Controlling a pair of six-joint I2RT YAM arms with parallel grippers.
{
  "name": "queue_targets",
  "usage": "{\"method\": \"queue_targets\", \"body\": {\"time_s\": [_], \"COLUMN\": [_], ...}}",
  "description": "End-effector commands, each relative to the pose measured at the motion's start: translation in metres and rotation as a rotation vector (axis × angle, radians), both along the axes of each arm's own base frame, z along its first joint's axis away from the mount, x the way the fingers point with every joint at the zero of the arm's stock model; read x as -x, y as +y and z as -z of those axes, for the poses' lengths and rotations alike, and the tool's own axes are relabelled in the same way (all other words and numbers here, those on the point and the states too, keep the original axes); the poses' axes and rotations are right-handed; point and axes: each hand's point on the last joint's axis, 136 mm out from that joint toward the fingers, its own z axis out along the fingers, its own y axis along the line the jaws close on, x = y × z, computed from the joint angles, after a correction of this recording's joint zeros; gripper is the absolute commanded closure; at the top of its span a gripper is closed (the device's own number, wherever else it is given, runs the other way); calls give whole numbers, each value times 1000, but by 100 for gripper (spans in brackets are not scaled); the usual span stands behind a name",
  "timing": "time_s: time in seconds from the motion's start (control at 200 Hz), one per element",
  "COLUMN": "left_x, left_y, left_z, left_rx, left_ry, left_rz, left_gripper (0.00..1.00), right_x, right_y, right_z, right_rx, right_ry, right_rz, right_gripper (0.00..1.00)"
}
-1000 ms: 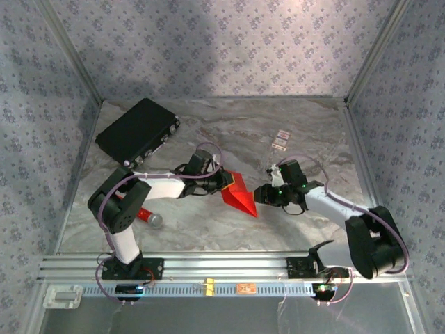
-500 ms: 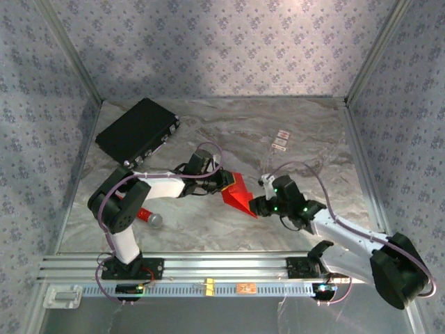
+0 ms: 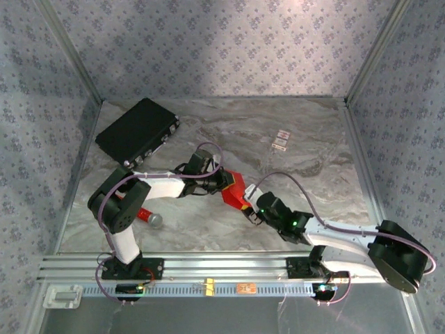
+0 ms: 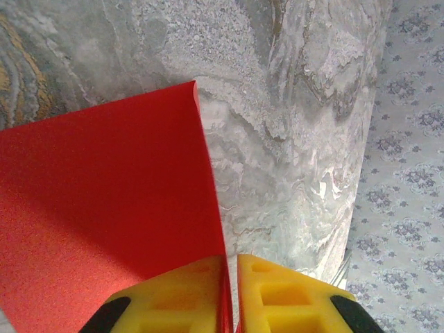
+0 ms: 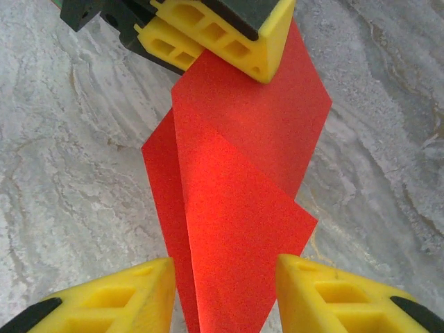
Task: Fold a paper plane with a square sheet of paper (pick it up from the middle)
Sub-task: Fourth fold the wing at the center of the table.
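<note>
Both reach low inward: L tool [image 4: 231, 270] clamps red paper [image 5: 243, 139], R tool [image 5: 225, 267] spread astride it.

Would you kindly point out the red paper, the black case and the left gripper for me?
red paper [image 5: 243, 146], right wrist view, middle of the folded sheet.
black case [image 3: 135, 131], top external view, centre of its top face.
left gripper [image 4: 230, 270], left wrist view, between its fingertips.

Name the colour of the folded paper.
The paper is bright red, clearest in the right wrist view.
</note>
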Motion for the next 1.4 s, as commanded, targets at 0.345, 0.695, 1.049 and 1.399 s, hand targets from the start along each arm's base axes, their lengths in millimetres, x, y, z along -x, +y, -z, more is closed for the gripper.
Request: {"method": "queue_targets", "body": {"time_s": [0.345,0.695,1.049,1.399], "left_x": [0,0,1,0], "left_y": [-9,-10,-10,-9], "left_z": [-7,-7,-6,-5], "left_rx": [28,31,26,25], "left_ry": [-4,-2,0,2], "left_rz": [19,24,24,20], "left_gripper": [88,88,88,89], "right_x": [-7,-11,-10,-9], "right_y": [9,4,7,7], "right_z": [15,25,27,26], "right_rx": [151,176,157,140], "right_ry": [-85,-88,-66,-54], "right_rz": [6,67,59,54], "right_gripper": [57,62,74,76]}}
